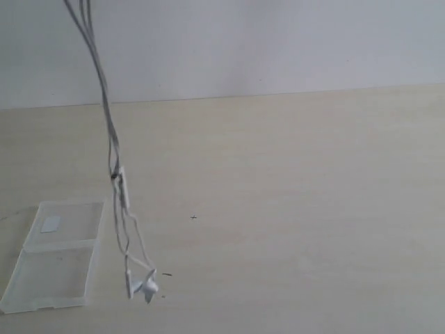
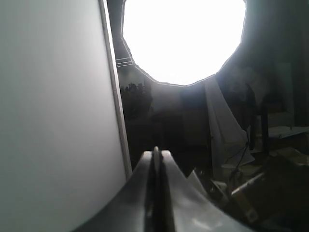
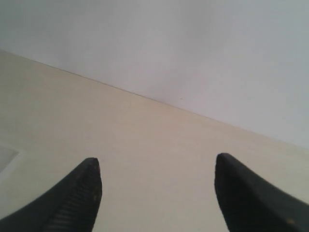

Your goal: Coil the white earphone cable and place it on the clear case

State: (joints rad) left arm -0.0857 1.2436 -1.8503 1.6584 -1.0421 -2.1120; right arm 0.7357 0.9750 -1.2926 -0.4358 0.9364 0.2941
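The white earphone cable [image 1: 110, 139] is hanging in several strands from beyond the upper left edge of the scene. Its inline remote [image 1: 123, 186] is dangling partway down, and its earbuds [image 1: 142, 284] are hanging at or just above the table [image 1: 299, 209] at the near left. The clear case [image 1: 52, 275] is lying open and flat just left of the earbuds, with a white sticker [image 1: 50, 223] on its far half. The left gripper [image 2: 156, 152] is pressing its jaws fully together; I cannot tell whether the cable is pinched there. The right gripper [image 3: 157, 166] is hovering over bare table, jaws spread wide and holding nothing.
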